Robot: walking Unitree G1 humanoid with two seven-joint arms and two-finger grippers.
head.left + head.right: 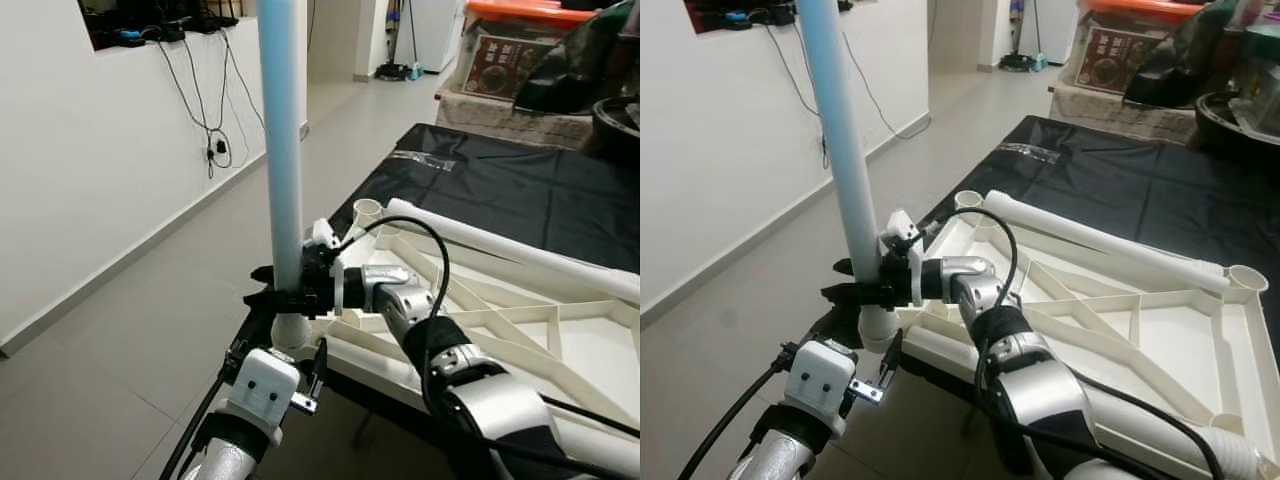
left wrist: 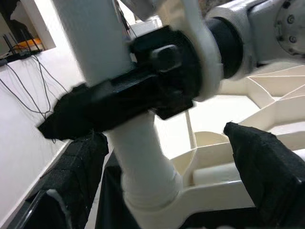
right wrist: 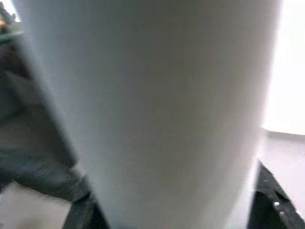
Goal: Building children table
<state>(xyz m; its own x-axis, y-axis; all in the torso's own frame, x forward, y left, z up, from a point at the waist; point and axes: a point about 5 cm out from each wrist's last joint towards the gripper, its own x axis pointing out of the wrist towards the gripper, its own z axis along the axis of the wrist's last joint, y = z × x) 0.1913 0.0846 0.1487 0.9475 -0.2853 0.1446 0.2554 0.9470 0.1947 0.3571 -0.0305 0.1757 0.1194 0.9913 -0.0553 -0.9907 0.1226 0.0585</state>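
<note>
At frame centre my right gripper clamped the upright table leg, my left gripper spread open below it.

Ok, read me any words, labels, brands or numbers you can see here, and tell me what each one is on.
No text here can be read.
Box under the orange lid, far end of the table: printed dark red label, too small and blurred to read.
Clear bag on the black cloth: no readable print.
White leg, tabletop and both arms: no markings seen.
</note>
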